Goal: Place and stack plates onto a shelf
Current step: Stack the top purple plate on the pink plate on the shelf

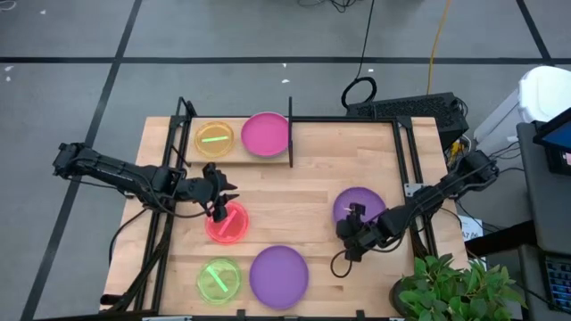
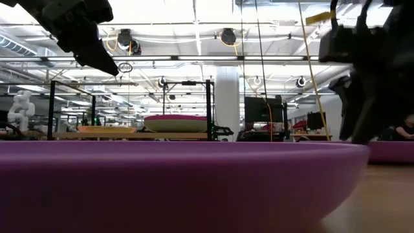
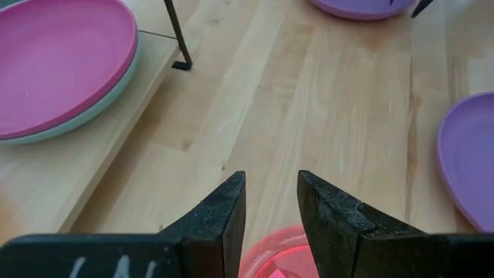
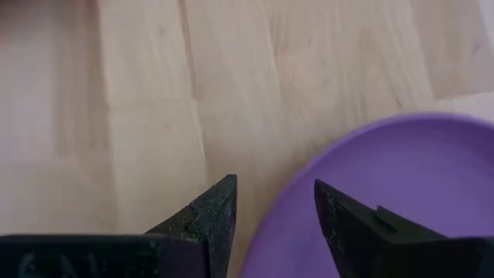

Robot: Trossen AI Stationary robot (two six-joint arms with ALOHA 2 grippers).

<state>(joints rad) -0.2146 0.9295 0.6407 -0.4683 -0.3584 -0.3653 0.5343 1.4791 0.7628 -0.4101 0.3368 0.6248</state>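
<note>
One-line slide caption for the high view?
Left end effector open over the red plate; right end effector open at a purple plate's edge.

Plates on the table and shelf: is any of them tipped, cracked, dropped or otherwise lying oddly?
Nothing stands out. On the shelf the orange plate and the magenta plate lie flat, the magenta one on a pale plate. The red plate, green plate and both purple plates lie flat on the table.

The desk (image 1: 312,192) is a light wooden surface standing on a grey floor (image 1: 80,98) marked with dark lines. A black keyboard (image 1: 419,109) lies just beyond its far edge, and a green potted plant (image 1: 455,285) stands at its near right corner. A yellow cable (image 1: 437,40) runs across the floor behind the keyboard.
</note>
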